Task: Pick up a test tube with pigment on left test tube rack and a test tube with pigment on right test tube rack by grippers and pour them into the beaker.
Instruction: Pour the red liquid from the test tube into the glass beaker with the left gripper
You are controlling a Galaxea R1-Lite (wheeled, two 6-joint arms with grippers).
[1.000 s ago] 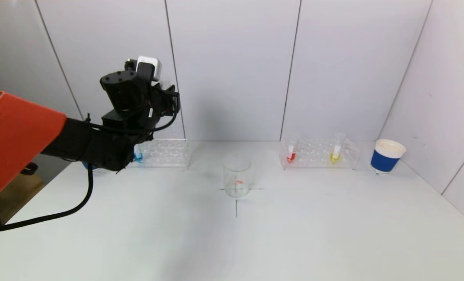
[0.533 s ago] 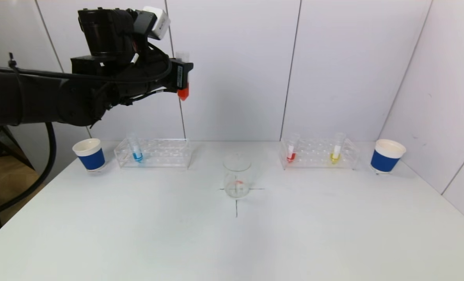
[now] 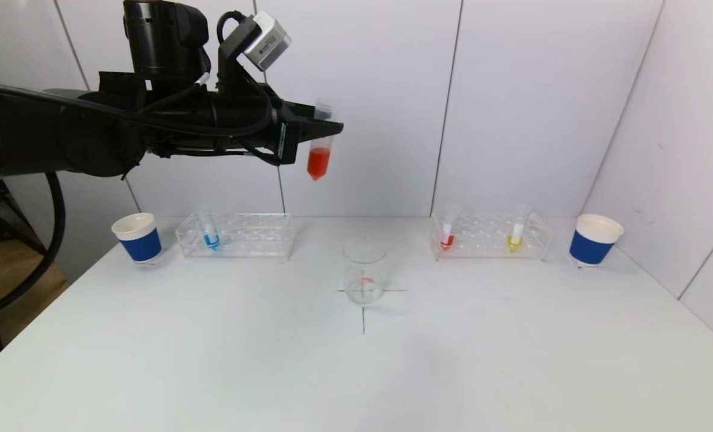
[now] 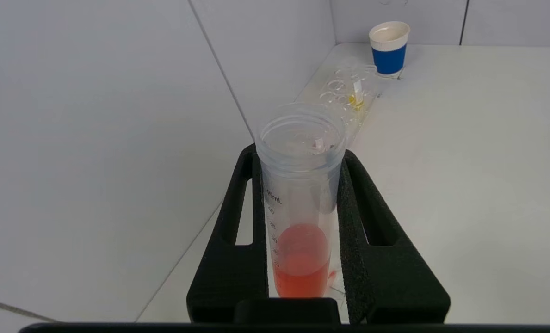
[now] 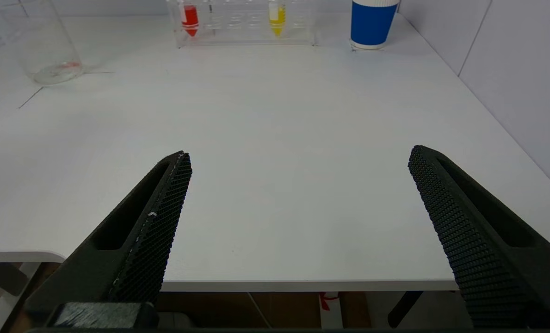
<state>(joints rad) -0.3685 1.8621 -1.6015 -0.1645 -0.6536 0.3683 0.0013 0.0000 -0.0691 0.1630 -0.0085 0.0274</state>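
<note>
My left gripper (image 3: 323,129) is shut on a clear test tube with red pigment (image 3: 319,157), held upright high above the table, up and to the left of the glass beaker (image 3: 364,270). In the left wrist view the tube (image 4: 300,203) sits between both black fingers (image 4: 228,259). The left rack (image 3: 236,235) holds a tube with blue pigment (image 3: 210,231). The right rack (image 3: 491,236) holds a red tube (image 3: 448,231) and a yellow tube (image 3: 516,231). My right gripper (image 5: 298,222) is open and empty, parked at the table's near edge, out of the head view.
A blue and white paper cup (image 3: 137,237) stands left of the left rack, another (image 3: 594,239) right of the right rack. The beaker stands on a black cross mark (image 3: 363,312) at mid-table. White wall panels close the back and the right side.
My left arm has lifted the red tube from the left rack and carried it up and to the right, toward the beaker. The right arm has not moved.
</note>
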